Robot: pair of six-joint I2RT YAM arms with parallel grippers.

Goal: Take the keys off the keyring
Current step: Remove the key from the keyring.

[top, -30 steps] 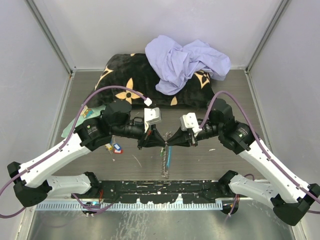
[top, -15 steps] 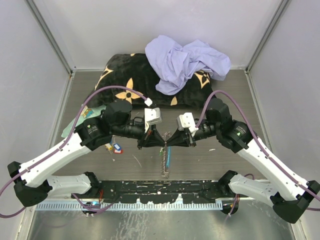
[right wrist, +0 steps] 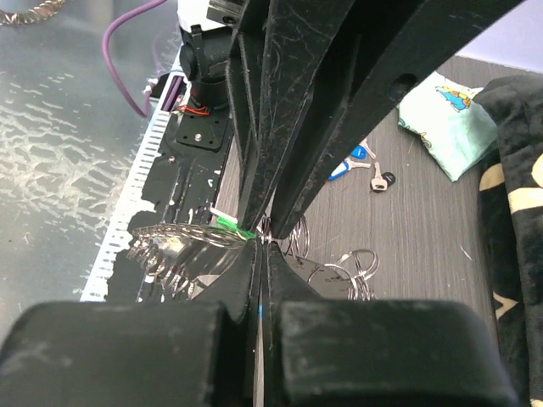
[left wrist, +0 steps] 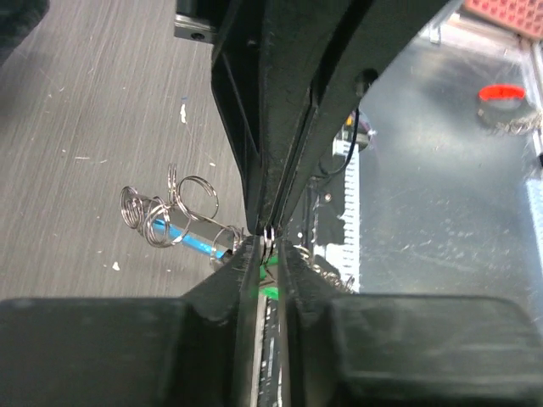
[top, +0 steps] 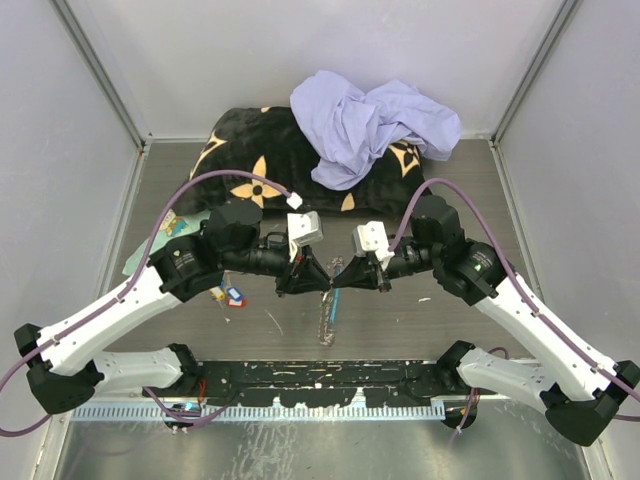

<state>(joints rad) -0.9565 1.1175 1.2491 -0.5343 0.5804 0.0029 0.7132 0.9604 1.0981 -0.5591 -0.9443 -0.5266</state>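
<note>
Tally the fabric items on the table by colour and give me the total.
Lavender cloth: 1
Mint-green cloth: 1
Black cushion with tan flowers: 1
Total: 3

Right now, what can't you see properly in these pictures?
Top view: the left pincer and right pincer meet tip to tip, hiding where they pinch the silver metal chain keyring.
Left wrist view: the green-tagged key, mostly behind dark fingers.
Top view: loose coloured-tag keys, too small to count.
</note>
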